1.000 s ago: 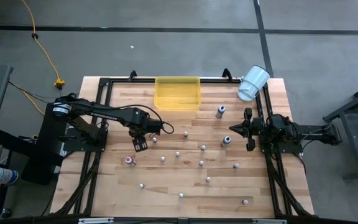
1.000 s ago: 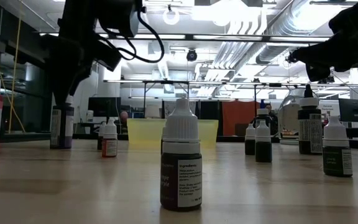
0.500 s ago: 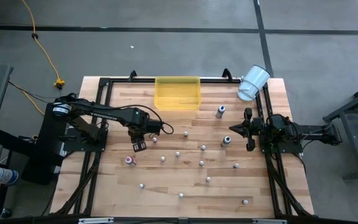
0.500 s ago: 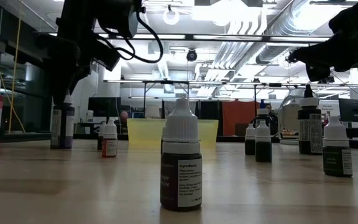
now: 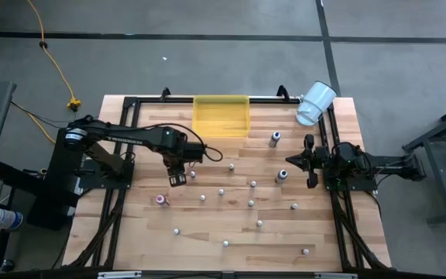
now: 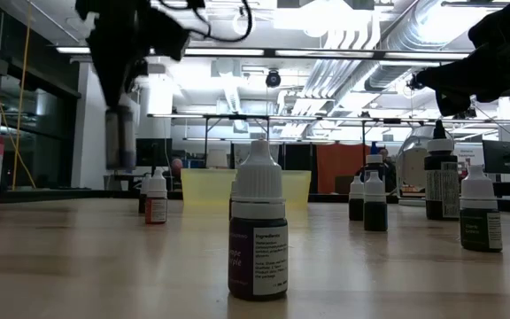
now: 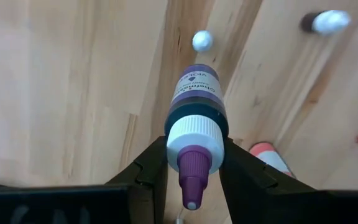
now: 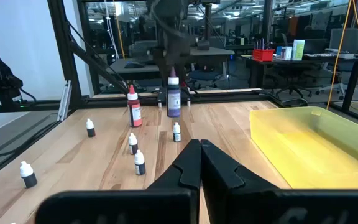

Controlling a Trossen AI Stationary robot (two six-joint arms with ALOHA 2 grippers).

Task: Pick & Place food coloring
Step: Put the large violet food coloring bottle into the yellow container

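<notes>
One purple bottle [image 7: 197, 106] pinched in left gripper [image 7: 192, 163], lifted off desk [image 5: 207, 232]. Next: carry toward yellow tray [image 5: 221, 116] at 1 o'clock. Right gripper [image 8: 201, 158] pressed together, idle.

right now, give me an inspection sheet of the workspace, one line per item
surface: wooden table, dry, black frame rails along its edges.
job's things: purple bottle lifted off the table; other small bottles stand scattered across the middle, a red one among them; yellow tray at the far edge.
clutter: white cup on its side at the far right corner.
grippers: left hand shut on the purple bottle's neck, above the table; right hand shut, empty, waiting at the right side.
cables: yellow cord on the floor, far left.
surroundings: grey floor; lab benches beyond the table.
</notes>
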